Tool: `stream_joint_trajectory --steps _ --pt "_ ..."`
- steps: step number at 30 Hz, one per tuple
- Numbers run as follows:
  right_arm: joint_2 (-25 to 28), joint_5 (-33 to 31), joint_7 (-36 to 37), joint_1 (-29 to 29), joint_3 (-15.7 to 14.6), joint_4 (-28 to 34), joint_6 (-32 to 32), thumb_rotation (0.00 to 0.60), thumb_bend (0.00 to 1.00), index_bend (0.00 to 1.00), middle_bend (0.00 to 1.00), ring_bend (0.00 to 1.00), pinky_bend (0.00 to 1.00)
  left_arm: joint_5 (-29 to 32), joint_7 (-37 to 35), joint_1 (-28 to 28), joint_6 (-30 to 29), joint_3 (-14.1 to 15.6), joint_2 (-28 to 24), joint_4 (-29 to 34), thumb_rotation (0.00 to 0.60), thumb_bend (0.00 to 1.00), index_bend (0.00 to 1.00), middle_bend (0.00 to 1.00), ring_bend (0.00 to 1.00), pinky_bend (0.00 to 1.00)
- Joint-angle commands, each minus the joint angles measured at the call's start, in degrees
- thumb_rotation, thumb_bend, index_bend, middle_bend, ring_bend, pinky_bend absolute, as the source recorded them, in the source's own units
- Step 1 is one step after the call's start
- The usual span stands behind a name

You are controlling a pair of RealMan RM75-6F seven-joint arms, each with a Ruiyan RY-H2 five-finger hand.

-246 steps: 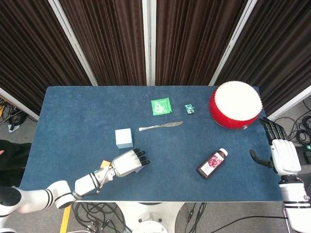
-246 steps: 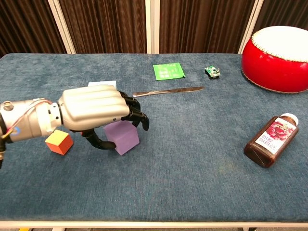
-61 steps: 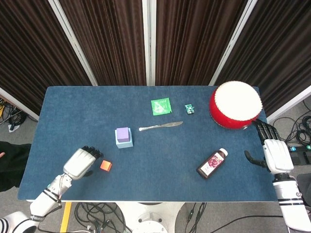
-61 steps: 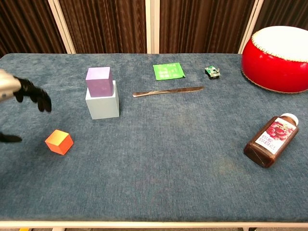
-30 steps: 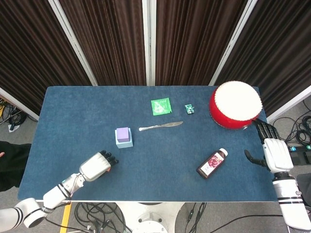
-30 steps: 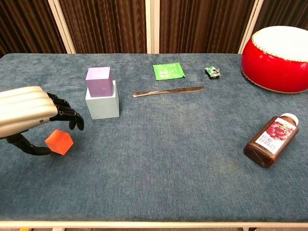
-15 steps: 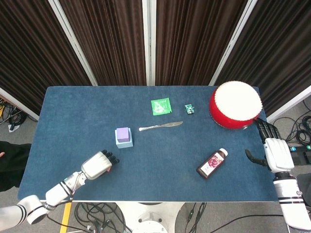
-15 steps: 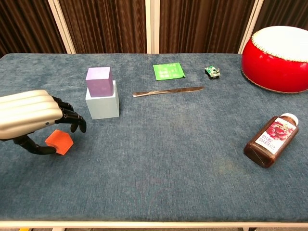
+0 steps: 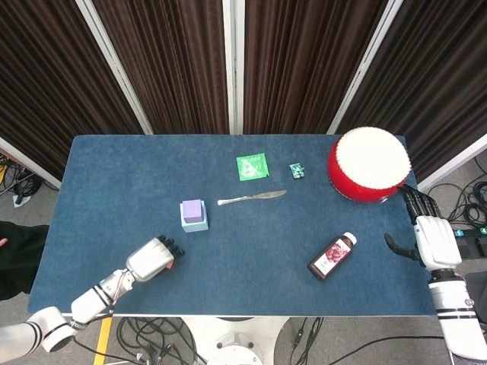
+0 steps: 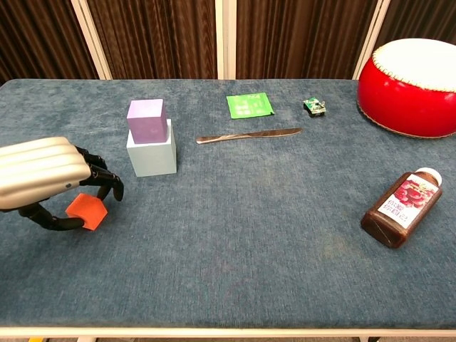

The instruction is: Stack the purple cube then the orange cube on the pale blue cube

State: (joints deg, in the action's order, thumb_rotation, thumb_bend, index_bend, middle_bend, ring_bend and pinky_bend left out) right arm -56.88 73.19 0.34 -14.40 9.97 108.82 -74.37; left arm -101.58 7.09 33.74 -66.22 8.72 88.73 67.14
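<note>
Purple cube (image 10: pixel 147 119) atop pale blue cube (image 10: pixel 152 154). Near table's (image 10: pixel 271 235) front-left corner, left robot hand (image 10: pixel 44 182) curled around orange cube (image 10: pixel 86 211). Right robot hand (image 9: pixel 429 237) open, empty.

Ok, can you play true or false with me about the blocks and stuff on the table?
1. The purple cube sits on top of the pale blue cube. True.
2. The orange cube is already on the stack. False: it is down by the left hand, whose fingers curl around it.
3. The knife lies flat on the table. True.
4. The bottle stands upright. False: it lies on its side.
5. The right hand holds the red drum. False: it holds nothing, fingers apart.
</note>
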Motion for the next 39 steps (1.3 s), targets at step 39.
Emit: stream_joint_trajectory --steps 39 --pt "-0.34 0.05 -0.22 -0.61 -0.43 -0.40 1.40 0.600 0.22 0.00 0.03 0.00 0.00 25.21 10.15 12.44 11.11 -21.83 -10.21 22.89 0.600 0.33 0.47 0.63 0.44 0.50"
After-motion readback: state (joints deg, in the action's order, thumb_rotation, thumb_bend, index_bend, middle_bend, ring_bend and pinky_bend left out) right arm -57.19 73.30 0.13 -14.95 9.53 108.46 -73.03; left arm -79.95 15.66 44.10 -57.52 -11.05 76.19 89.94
